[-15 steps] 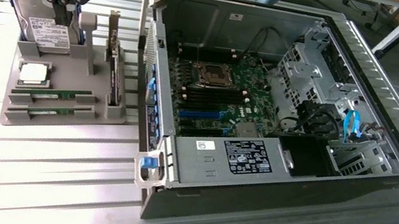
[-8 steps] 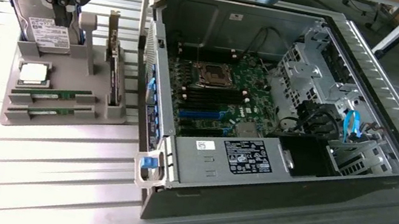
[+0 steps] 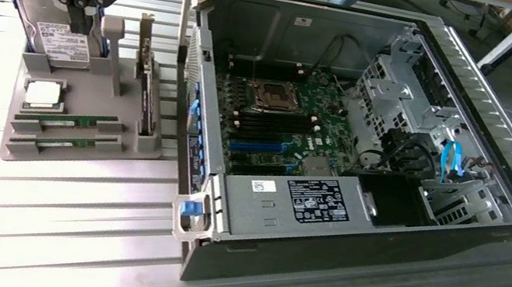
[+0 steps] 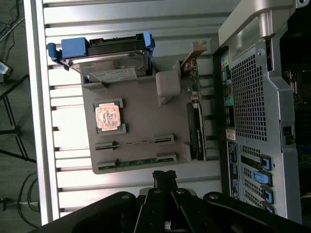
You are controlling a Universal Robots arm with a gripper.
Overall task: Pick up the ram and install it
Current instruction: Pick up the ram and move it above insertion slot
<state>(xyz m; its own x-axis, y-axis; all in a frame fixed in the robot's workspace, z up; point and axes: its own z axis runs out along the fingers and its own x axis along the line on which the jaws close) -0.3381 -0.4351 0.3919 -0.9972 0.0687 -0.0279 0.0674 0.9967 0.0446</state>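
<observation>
Two ram sticks lie in slots of a grey parts holder [image 3: 95,103]. One ram [image 3: 65,122] sits nearer the holder's middle and the second ram [image 3: 66,144] along its near edge. From the wrist camera they appear as thin strips: a ram [image 4: 133,143] and another ram [image 4: 138,160]. My black gripper [image 3: 83,18] hangs well above the far end of the holder, over the hard drive, with its fingers shut and nothing between them. Its closed fingertips [image 4: 164,175] show beyond the holder's edge beside the rams.
The holder also carries a hard drive [image 4: 109,60] with blue rails, a square processor chip [image 4: 108,116] and an upright expansion card [image 4: 196,121]. An open PC case [image 3: 478,80] with its motherboard [image 3: 282,116] lies on the exterior view's right, on a ribbed metal table [image 3: 40,232].
</observation>
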